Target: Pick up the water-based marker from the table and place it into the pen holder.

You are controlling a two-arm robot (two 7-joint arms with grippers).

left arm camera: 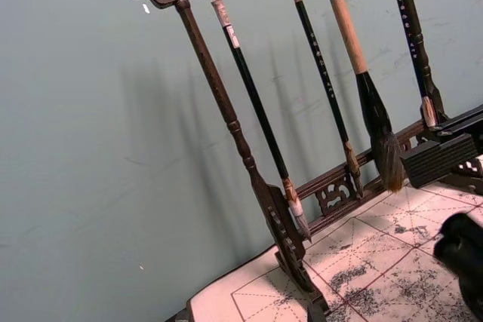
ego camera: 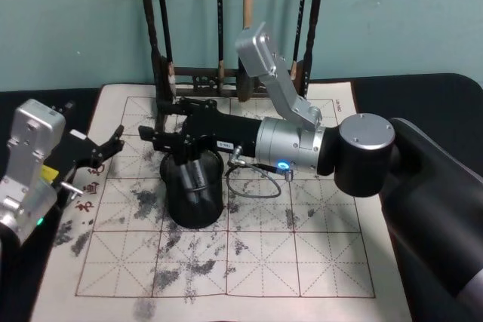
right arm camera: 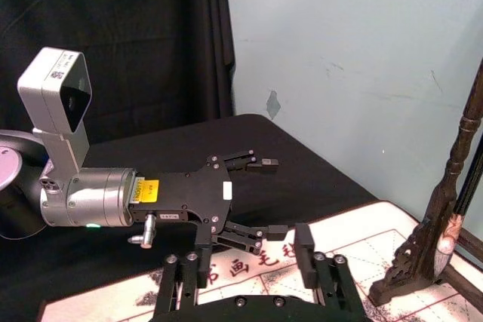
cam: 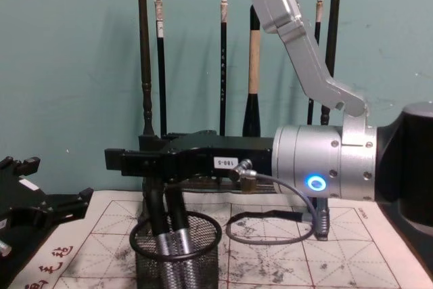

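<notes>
The pen holder (ego camera: 192, 205) (cam: 177, 255), a round black mesh cup, stands on the gridded practice paper left of centre. Two markers (ego camera: 195, 175) (cam: 177, 231) with dark tops and silver barrels stand upright inside it; I cannot tell which is the water-based marker. My right gripper (ego camera: 155, 122) (cam: 118, 160) (right arm camera: 245, 262) reaches in from the right and hovers just above the holder. It is open with nothing between its fingers, its tips past the holder's left rim. My left gripper (ego camera: 106, 148) (cam: 47, 184) (right arm camera: 264, 197) rests open at the paper's left edge.
A tall dark wooden brush rack (ego camera: 226, 73) (left arm camera: 249, 164) (cam: 223, 52) with several hanging brushes stands at the back against the teal wall. A grey cable loop (ego camera: 253, 182) (cam: 267, 228) hangs from the right wrist beside the holder. The ink-stained paper (ego camera: 264, 262) lies on black cloth.
</notes>
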